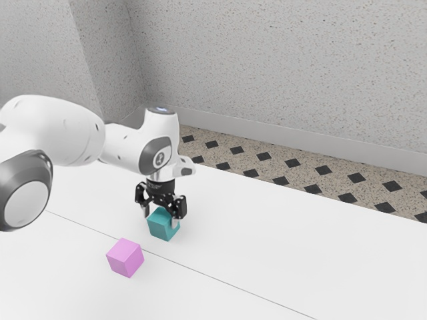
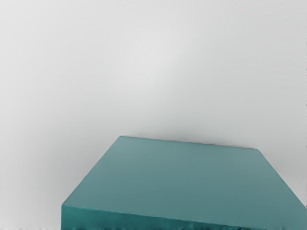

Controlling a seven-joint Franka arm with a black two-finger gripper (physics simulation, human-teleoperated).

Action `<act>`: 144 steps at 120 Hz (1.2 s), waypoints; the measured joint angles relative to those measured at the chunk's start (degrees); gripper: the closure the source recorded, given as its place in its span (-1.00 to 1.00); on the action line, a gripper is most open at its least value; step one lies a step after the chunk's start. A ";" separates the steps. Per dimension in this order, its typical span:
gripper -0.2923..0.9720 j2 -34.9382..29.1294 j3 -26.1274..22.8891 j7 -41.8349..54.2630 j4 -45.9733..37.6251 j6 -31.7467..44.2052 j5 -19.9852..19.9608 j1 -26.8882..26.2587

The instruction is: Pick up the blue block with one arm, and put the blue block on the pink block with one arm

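Sitting nearest on the white table (image 1: pixel 300 253), the pink block (image 1: pixel 125 258) lies alone, apart from the blue block (image 1: pixel 163 227), which is farther back and toward the exterior view's right. The black gripper (image 1: pixel 163 210) is down at the top of the blue block, but I cannot tell whether it grips it. In the wrist view that block's top face (image 2: pixel 182 187) lies just under the hand; behind the 2 blocks are a tiled floor (image 1: pixel 300 167) and a gray wall (image 1: pixel 280 60).
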 joint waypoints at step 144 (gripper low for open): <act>0.06 -15.69 23.05 0.16 -15.45 0.29 -0.36 -22.61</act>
